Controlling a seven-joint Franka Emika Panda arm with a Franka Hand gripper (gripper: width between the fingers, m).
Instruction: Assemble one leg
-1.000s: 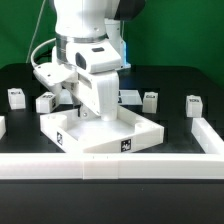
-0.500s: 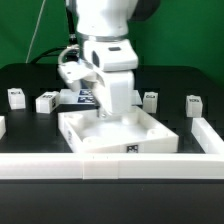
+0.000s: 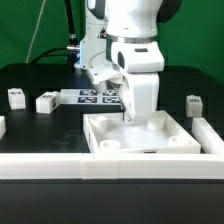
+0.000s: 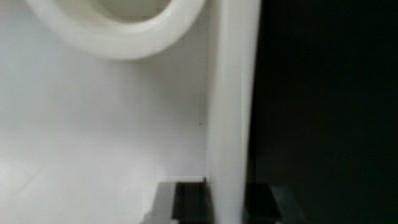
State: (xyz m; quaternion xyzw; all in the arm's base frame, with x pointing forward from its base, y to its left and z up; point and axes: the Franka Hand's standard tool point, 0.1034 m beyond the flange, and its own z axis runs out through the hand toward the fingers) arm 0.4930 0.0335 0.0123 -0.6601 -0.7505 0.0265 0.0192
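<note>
Since a moment ago the arm has dragged the white tray piece (image 3: 165,148) toward the exterior view's right, and the marker board (image 3: 100,96) behind it now lies uncovered. The fingers (image 3: 128,113) reach down at the tray piece's rear wall. In the wrist view that thin wall runs between two dark tips, so they look closed narrowly on it, with a raised round corner socket on the tray floor close by. On the black tabletop (image 3: 40,125), one leg (image 3: 16,97) and a second leg (image 3: 46,102) stand at the exterior view's left, well apart from the tray piece. A third leg (image 3: 193,104) stands behind its right side. All three stand free of the fingers.
</note>
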